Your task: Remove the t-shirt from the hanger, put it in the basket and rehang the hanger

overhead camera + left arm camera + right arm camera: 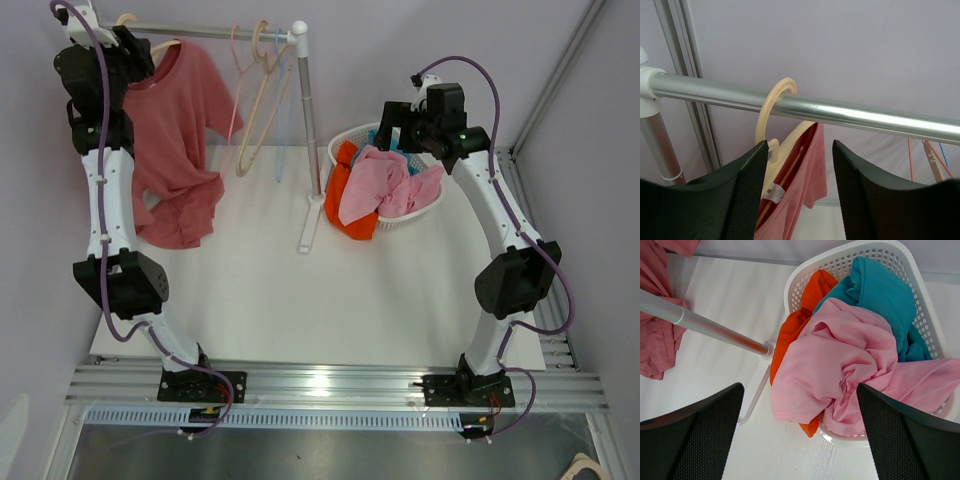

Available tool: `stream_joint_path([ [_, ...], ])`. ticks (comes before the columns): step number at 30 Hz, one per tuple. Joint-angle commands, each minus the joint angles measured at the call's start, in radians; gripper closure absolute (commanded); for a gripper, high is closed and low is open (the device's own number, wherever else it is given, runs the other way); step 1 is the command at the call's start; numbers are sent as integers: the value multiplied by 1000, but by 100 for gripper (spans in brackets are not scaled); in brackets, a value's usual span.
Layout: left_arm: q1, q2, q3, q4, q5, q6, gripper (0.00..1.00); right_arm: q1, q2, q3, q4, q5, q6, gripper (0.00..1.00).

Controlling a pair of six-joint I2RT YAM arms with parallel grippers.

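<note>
A dusty-red t-shirt point(180, 130) hangs on a cream hanger point(775, 145) hooked over the silver rail point(840, 112) at its left end; the shirt's hem drapes onto the table. My left gripper point(128, 45) is open, up by the rail, its fingers point(747, 190) on either side of the hanger neck and the shirt's collar point(805, 175), not touching. My right gripper point(400, 125) is open and empty above the laundry basket point(840, 262).
The white basket point(352, 135) at the right holds pink point(840, 365), orange point(790, 335) and teal point(880, 290) garments. Several empty hangers point(258, 85) hang near the rail's right end. The rack's upright pole point(308, 140) and foot stand mid-table.
</note>
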State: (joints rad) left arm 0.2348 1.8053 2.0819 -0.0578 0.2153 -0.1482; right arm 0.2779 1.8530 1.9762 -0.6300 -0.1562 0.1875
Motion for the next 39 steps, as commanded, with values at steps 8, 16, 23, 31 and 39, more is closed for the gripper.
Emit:
stream_joint_path([
  [8,4,31,17,29,-123,-8,41,6,-57,-16,42,-40,1,1],
  [16,5,-107,-155,9,-41,-86,41,6,-38,-11,59,-57,12,1],
  [23,6,-163,-211,66,-100,-36,35,15,-32,-17,65,-74,15,1],
  [31,12,-207,-295,151,-123,-27,30,20,-21,-19,70,-83,15,1],
  [39,18,-49,-117,111,-131,-2,21,18,8,-4,87,-105,20,1],
])
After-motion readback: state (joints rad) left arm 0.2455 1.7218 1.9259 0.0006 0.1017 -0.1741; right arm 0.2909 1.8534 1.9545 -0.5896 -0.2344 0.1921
